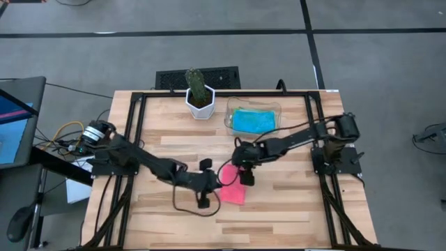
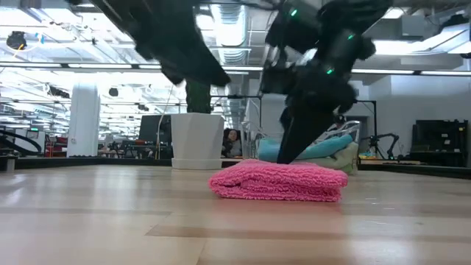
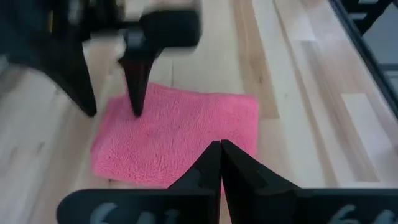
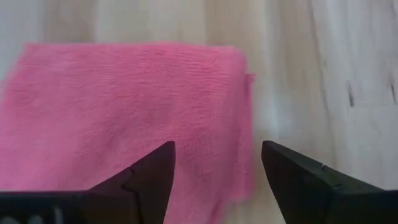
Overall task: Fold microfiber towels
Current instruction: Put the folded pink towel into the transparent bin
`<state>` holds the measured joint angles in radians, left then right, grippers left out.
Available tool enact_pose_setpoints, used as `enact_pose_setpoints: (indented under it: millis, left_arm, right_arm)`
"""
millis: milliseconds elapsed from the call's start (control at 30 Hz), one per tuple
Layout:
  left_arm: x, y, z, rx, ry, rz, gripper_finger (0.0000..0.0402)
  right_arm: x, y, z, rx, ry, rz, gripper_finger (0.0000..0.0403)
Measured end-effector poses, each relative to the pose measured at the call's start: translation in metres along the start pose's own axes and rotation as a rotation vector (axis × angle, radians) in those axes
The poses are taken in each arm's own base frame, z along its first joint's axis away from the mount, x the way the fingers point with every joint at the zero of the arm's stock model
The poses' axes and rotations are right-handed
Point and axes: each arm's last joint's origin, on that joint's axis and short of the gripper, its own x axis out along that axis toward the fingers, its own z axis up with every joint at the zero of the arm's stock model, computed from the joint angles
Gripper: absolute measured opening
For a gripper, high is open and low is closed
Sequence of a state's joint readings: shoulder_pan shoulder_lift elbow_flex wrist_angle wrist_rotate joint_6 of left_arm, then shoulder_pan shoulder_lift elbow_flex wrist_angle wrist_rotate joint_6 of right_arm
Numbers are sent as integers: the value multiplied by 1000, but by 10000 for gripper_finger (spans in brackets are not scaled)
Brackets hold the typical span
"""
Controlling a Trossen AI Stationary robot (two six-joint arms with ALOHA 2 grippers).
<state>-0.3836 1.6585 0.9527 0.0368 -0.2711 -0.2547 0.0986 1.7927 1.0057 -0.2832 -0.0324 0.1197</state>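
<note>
A hot pink microfiber towel (image 1: 233,192) lies folded flat in several layers on the wooden table (image 1: 293,202), near its middle; the low view shows it as a thick pad (image 2: 278,180). My left gripper (image 3: 221,149) is shut and hangs above the towel's left part, clear of it. My right gripper (image 4: 217,168) is open and points steeply down over the towel's far right edge. One of its fingers (image 3: 138,106) stands at that edge and the other (image 3: 87,106) stands over bare wood. A turquoise towel (image 1: 252,121) lies in the clear tray (image 1: 275,110). My right gripper stands open with one fingertip (image 3: 138,111) down at the pink towel's far edge (image 3: 155,93). I cannot tell whether that tip touches the cloth. Nothing is between the fingers.
A white pot with a cactus (image 1: 200,103) stands at the far edge, left of the clear tray. Black frame rails (image 1: 132,139) run along the table's left and right sides. Bare wood lies near the front edge and on both sides of the pink towel.
</note>
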Motion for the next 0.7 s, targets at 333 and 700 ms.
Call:
enact_pose_setpoints:
  millis: [333, 700]
  left_arm:
    - [-27, -27, -6, 14, -26, 129, 2]
    - [-32, -36, -15, 15, 14, 132, 2]
  right_arm:
    - [43, 8, 8, 8, 112, 0, 259]
    - [34, 22, 9, -30, 138, -15, 29]
